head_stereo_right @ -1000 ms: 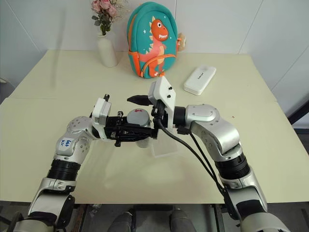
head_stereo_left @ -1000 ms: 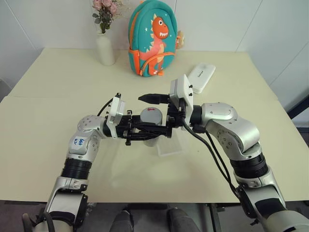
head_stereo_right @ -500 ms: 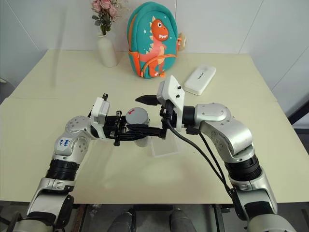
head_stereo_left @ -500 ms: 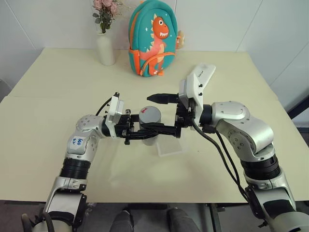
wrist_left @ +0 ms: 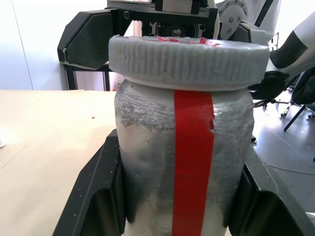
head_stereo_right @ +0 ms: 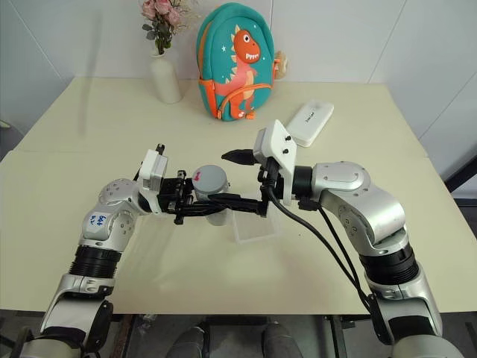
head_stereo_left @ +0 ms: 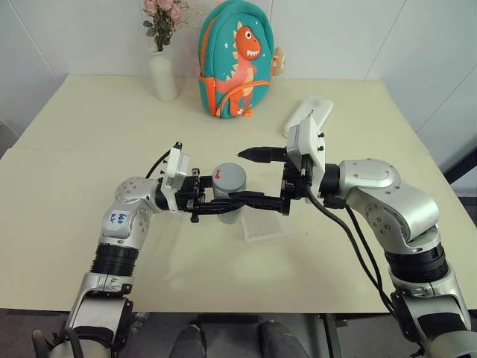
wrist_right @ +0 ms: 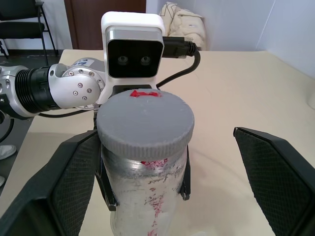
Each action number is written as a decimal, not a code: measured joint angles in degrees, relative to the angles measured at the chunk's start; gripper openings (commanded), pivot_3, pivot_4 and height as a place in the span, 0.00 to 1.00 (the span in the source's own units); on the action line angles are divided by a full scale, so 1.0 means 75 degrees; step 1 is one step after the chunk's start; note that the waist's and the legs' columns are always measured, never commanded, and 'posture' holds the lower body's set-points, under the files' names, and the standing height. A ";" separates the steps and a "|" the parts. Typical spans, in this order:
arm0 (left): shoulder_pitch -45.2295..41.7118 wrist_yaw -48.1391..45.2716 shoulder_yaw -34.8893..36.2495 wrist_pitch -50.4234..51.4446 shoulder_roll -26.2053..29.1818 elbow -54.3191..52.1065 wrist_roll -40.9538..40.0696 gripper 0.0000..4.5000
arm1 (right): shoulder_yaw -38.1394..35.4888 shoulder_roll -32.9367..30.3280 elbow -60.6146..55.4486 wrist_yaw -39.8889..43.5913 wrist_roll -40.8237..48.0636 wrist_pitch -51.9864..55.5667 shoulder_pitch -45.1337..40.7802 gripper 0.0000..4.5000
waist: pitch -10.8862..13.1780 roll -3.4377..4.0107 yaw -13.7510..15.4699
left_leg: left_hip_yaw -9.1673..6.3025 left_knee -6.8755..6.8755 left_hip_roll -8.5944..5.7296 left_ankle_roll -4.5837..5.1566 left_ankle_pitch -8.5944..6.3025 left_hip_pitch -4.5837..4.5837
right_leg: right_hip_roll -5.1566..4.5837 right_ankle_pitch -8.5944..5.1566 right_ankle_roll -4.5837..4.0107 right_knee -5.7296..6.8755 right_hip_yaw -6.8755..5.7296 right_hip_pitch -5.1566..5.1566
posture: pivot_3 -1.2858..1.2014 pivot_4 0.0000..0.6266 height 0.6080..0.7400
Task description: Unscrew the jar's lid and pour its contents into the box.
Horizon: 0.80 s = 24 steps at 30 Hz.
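The left gripper (head_stereo_left: 212, 208) is clamping the jar (head_stereo_left: 229, 195) upright beside the box (head_stereo_left: 266, 225), steadying it while the right gripper (wrist_right: 162, 182) (jaws spread wide) is straddling the lid (wrist_right: 144, 123).

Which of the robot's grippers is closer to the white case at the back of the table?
The right. The right gripper, open beside the jar, is nearer the white case; the left gripper grips the jar farther away.
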 measured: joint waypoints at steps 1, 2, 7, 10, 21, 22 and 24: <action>0.0000 0.0000 0.0009 0.0000 0.0010 0.0003 0.0000 0.44 | -0.0035 -0.0027 -0.0010 0.0000 0.0000 0.0000 0.0025 0.99 | 0.0000 0.0000 0.0006 | 0.0000 0.0000 0.0000 0.0000 0.0000 0.0000 | 0.0000 0.0000 0.0000 -0.0001 0.0000 0.0000 | 0.52 0.24 1.00; 0.0000 0.0004 0.0010 0.0002 0.0021 0.0010 0.0001 0.44 | -0.0063 -0.0053 -0.0020 0.0000 0.0000 0.0000 0.0047 0.99 | 0.0000 0.0000 0.0010 | 0.0000 0.0000 0.0000 0.0000 0.0000 0.0000 | 0.0000 0.0000 0.0000 -0.0001 0.0000 0.0000 | 0.52 0.24 1.00; 0.0001 0.0013 0.0007 0.0014 0.0024 0.0020 0.0008 0.44 | -0.0144 -0.0201 -0.0083 -0.0021 -0.0001 0.0002 0.0102 0.99 | 0.0000 0.0000 0.0008 | 0.0000 0.0000 0.0000 0.0000 0.0000 0.0000 | 0.0000 0.0000 0.0000 -0.0001 0.0000 0.0000 | 0.52 0.24 1.00; 0.0003 0.0001 0.0007 0.0014 0.0045 0.0039 0.0011 0.44 | -0.0325 -0.0305 -0.0091 -0.0126 -0.0006 0.0015 0.0214 0.99 | 0.0000 0.0000 0.0012 | 0.0000 0.0000 0.0000 0.0000 0.0000 0.0000 | 0.0000 0.0000 0.0000 -0.0001 0.0000 0.0000 | 0.52 0.24 1.00; 0.0021 -0.0205 -0.0068 0.0000 0.0045 -0.0006 0.0010 0.44 | -0.0897 -0.1185 -0.0144 -0.0243 -0.0069 0.0316 0.0777 0.99 | 0.0000 0.0000 0.0055 | 0.0001 0.0001 -0.0002 0.0000 0.0000 -0.0003 | -0.0001 0.0000 0.0000 -0.0004 0.0001 0.0001 | 0.52 0.24 1.00; 0.0024 -0.0207 -0.0068 -0.0001 0.0045 -0.0006 0.0010 0.44 | -0.0934 -0.1188 -0.0161 -0.0227 -0.0040 0.0327 0.0792 0.99 | 0.0000 0.0000 0.0051 | 0.0001 0.0001 -0.0002 0.0000 0.0000 -0.0002 | -0.0001 0.0000 0.0000 -0.0004 0.0001 0.0001 | 0.52 0.24 1.00; 0.0024 -0.0216 -0.0070 -0.0007 0.0044 -0.0006 0.0010 0.44 | -0.0993 -0.1217 -0.0239 -0.0175 0.0061 0.0381 0.0838 0.99 | 0.0000 0.0000 0.0052 | 0.0000 0.0001 -0.0002 0.0000 0.0000 -0.0002 | 0.0000 0.0000 0.0000 -0.0003 0.0001 0.0000 | 0.52 0.24 1.00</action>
